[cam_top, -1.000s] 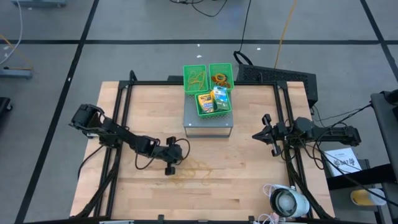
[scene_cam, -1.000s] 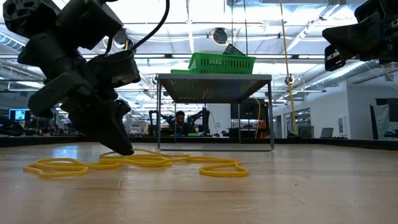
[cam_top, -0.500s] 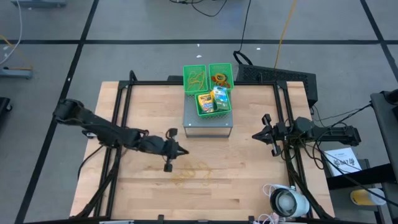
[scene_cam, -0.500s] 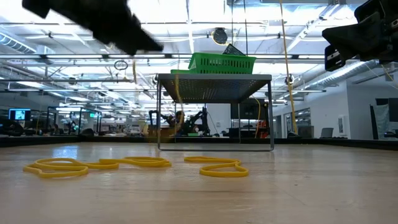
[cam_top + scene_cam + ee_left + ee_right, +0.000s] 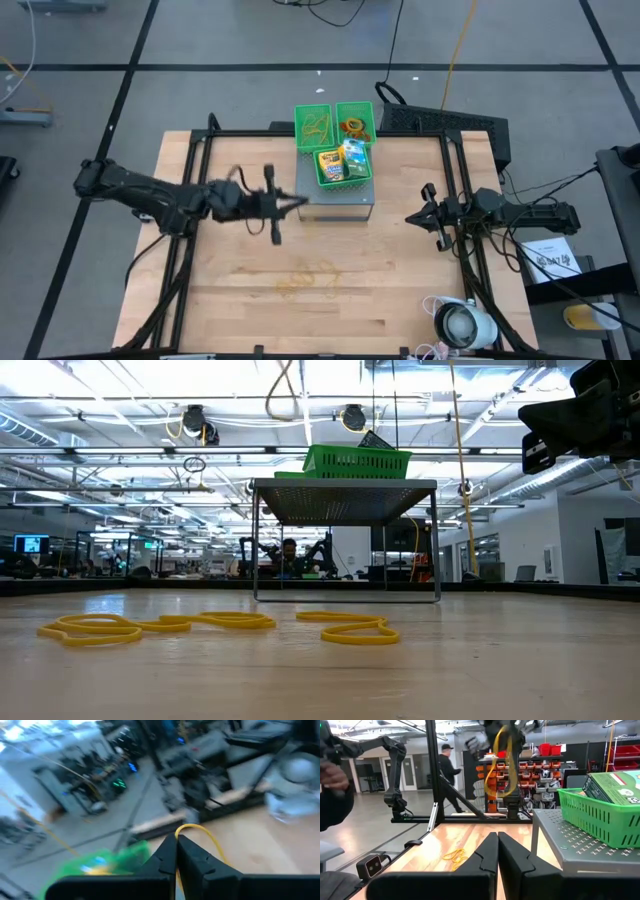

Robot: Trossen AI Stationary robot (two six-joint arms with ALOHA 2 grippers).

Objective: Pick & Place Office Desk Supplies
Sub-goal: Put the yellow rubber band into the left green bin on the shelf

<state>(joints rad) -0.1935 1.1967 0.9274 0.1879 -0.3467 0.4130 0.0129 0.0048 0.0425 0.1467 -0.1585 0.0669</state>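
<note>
One yellow rubber band [image 5: 200,832] hangs pinched in your left gripper [image 5: 296,203] fingers, left of centre in the high view beside the grey stand [image 5: 336,203]. More bands [image 5: 310,277] lie on the surface [image 5: 400,280] below. Your right gripper [image 5: 412,217], fingers pressed together, waits at right.

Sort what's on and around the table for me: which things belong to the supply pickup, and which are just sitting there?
Job:
- rubber band pinched in the left gripper
- loose rubber bands on the table
- crayon box and packet in a bin
- green mesh bins

Not the job:
- metal stand
- white round device
- right gripper, waiting shut
</note>
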